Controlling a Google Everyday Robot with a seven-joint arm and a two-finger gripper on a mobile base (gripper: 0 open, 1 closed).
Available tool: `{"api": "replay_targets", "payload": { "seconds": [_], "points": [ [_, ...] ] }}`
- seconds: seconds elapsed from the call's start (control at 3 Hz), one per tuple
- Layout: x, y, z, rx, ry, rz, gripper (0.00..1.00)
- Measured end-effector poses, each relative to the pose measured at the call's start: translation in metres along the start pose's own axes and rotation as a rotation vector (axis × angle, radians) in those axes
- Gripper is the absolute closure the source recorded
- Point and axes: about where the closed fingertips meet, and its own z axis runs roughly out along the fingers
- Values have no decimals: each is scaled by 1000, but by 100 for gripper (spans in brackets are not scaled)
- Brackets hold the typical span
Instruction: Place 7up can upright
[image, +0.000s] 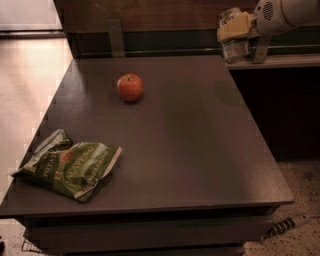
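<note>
The 7up can (234, 46) is a small silvery-grey can, held upright in the air above the table's far right corner. My gripper (235, 27) is shut on the 7up can, its yellowish fingers (234, 25) clamped across the can's upper part. The arm reaches in from the top right. The can's top and bottom ends stick out above and below the fingers. A faint shadow lies on the dark table (200, 150) below it.
A red apple (130, 87) sits at the table's far middle left. A green chip bag (70, 167) lies at the near left. A ledge (280, 61) runs along the right behind the table. A dark wall stands at the back.
</note>
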Motion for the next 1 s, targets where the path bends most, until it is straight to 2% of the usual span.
{"api": "replay_targets", "payload": {
  "seconds": [0.33, 0.67, 1.0],
  "points": [
    [-12, 9, 2, -143, -95, -155, 100],
    [-14, 12, 2, -261, -159, -295, 100],
    [-16, 13, 1, -267, -178, -404, 100]
  ]
}}
